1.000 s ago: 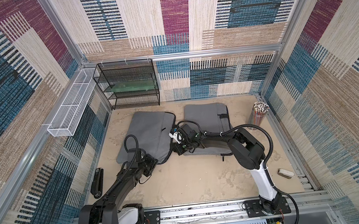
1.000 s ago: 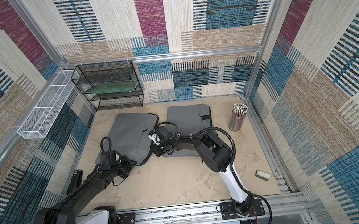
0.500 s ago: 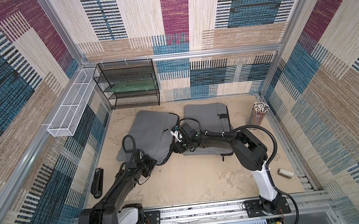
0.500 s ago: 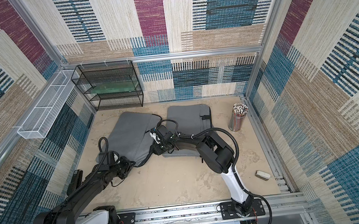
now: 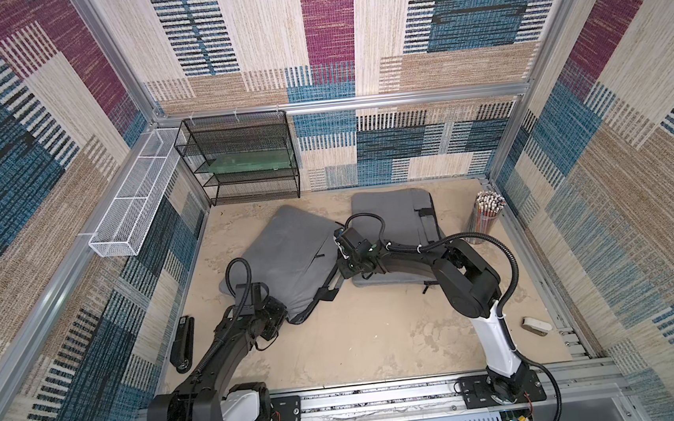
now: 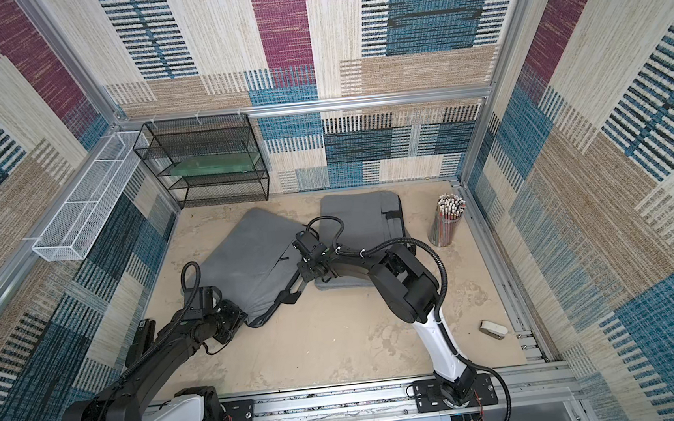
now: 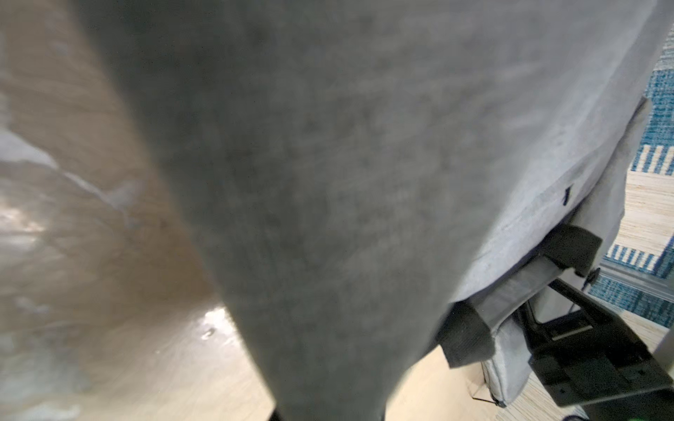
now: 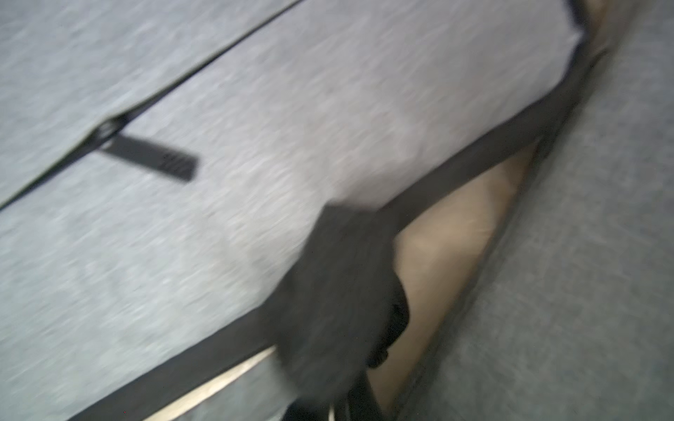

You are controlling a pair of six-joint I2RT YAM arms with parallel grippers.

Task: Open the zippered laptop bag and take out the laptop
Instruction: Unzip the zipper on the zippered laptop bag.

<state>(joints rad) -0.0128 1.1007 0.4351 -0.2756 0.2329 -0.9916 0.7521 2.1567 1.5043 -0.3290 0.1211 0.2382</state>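
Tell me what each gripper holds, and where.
The left gripper grips the tilted grey bag by its near corner; the right gripper pinches its carry handle, exact spot blurred.

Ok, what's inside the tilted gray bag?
You can only see the gray bag from outside, plus a black zipper pull. Whatever is inside is covered by the cloth.

On the tan tabletop [image 5: 378, 331] we see a tilted grey bag [image 5: 286, 260], a second grey bag [image 5: 393, 215], a mesh rack [image 5: 249, 161], a pencil cup [image 5: 484, 218], a stapler [image 5: 183, 343] and a white block [image 5: 537, 324].
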